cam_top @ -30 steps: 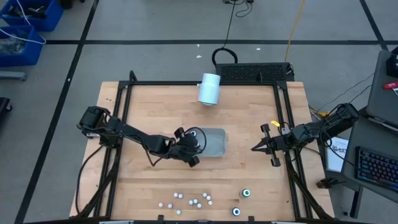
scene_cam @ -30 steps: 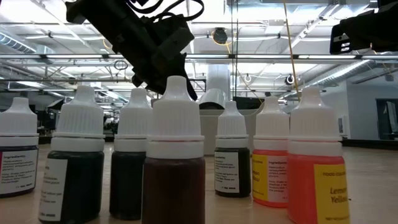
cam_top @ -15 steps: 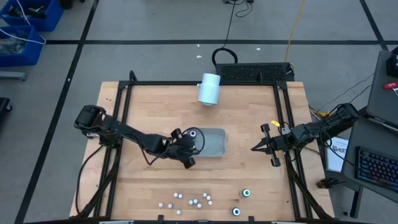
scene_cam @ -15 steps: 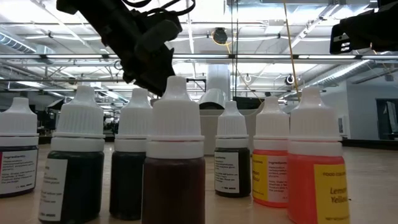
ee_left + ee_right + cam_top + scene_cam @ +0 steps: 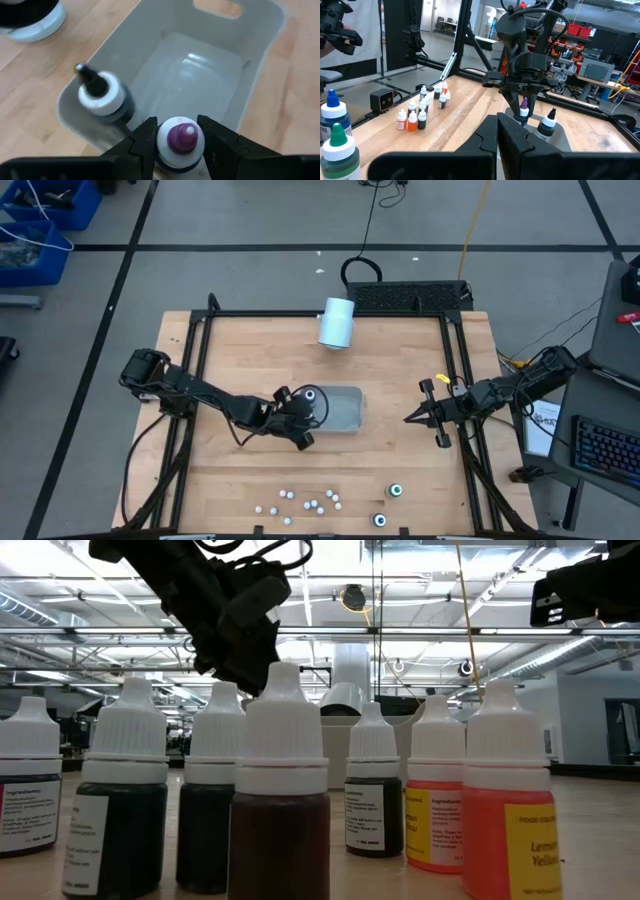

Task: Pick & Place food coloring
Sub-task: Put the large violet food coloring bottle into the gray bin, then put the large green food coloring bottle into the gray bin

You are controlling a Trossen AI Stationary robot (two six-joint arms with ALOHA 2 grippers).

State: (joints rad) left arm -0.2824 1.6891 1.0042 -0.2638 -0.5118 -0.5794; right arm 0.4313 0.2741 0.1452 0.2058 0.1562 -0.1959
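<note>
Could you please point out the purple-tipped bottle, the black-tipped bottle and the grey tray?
Purple-tipped bottle (image 5: 181,139), left wrist view, on its purple tip.
Black-tipped bottle (image 5: 102,92), left wrist view, on its white collar.
Grey tray (image 5: 260,60), left wrist view, on its wall.

The bench (image 5: 400,360) is pale wood with a smooth, matt grain. The grey tray (image 5: 250,65) at the centre of the left wrist view looks like smooth plastic, its floor faintly glossy. The food coloring bottles (image 5: 283,830) across the low view's foreground have ribbed white plastic caps and paper labels.
</note>
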